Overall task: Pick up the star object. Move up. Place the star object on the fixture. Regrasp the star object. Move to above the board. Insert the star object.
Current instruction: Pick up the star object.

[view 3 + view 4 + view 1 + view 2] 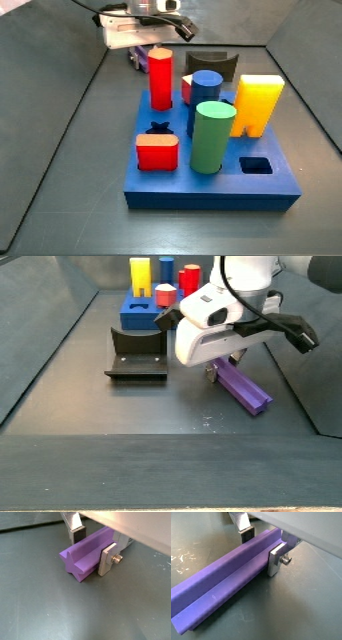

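Observation:
The purple star object (83,557) lies flat on the dark floor, long in a wrist view (224,582) and to the right in a side view (245,389). My gripper (91,554) is down over its far end, also shown in a wrist view (260,554) and a side view (221,368). One silver finger (108,559) stands against the prism's near side. The other finger (77,534) stands behind it with a slim gap. The jaws are closing on the star. The fixture (138,354) stands to its left, the blue board (214,185) beyond.
The board holds a red peg (160,78), a blue cylinder (205,88), a green cylinder (211,135), a yellow block (257,105) and a short red block (156,152). Grey walls enclose the floor on both sides.

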Motion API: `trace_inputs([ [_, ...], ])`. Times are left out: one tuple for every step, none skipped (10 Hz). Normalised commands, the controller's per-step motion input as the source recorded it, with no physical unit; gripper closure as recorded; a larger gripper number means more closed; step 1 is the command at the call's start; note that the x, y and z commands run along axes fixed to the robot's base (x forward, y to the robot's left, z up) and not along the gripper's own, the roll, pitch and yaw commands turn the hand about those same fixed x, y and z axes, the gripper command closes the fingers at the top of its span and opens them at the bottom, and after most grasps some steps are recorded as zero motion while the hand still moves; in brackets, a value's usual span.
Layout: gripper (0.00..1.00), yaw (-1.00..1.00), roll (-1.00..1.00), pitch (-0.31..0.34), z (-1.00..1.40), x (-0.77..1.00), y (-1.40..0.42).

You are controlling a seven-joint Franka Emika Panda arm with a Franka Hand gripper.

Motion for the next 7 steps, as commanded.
trace_inputs([
  [1.00, 0.00, 0.00, 0.000, 0.00, 0.00, 0.00],
  [1.00, 0.00, 0.00, 0.000, 0.00, 0.00, 0.00],
  [1.00, 0.00, 0.00, 0.000, 0.00, 0.00, 0.00],
  [1.00, 0.00, 0.00, 0.000, 0.00, 0.00, 0.00],
  [1.00, 0.00, 0.00, 0.000, 0.00, 0.00, 0.00],
  [1.00, 0.00, 0.00, 0.000, 0.00, 0.00, 0.00],
  [1.00, 0.00, 0.00, 0.000, 0.00, 0.00, 0.00],
])
